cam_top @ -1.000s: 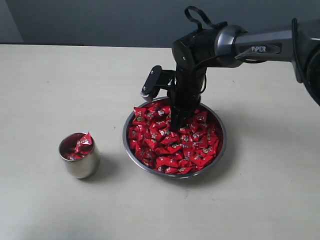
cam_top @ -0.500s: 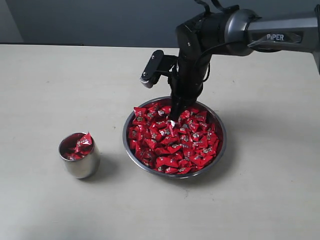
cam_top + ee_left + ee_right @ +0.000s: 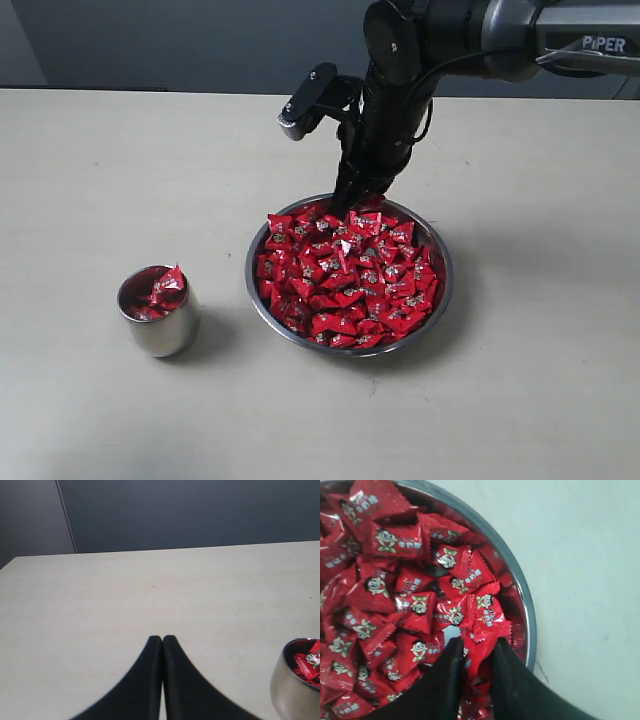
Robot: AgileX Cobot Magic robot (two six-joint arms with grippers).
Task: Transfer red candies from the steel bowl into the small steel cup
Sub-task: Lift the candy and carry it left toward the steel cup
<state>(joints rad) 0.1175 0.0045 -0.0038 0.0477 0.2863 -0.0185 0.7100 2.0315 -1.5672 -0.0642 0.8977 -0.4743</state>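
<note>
The steel bowl (image 3: 446,285) sits at mid-table, heaped with red candies (image 3: 345,280). My right gripper (image 3: 353,208) hangs just above the bowl's far side, shut on a red candy (image 3: 481,656) pinched between its two black fingers (image 3: 451,666). In the right wrist view the bowl's rim (image 3: 520,586) curves past the fingers, with the candies (image 3: 415,605) below. The small steel cup (image 3: 160,325) stands to the left of the bowl with a few red candies (image 3: 160,290) in it. My left gripper (image 3: 162,639) is shut on nothing, high over bare table, with the cup (image 3: 295,685) off to one side.
The pale table (image 3: 90,180) runs wide around the bowl and cup. A dark wall (image 3: 180,45) stands behind the far edge. The right arm's wrist camera bracket (image 3: 305,100) juts out to the left of the arm above the bowl.
My right gripper has risen out of the candy heap and now hangs above the bowl's far side with a candy in its jaws. The cup and bowl have not moved.
</note>
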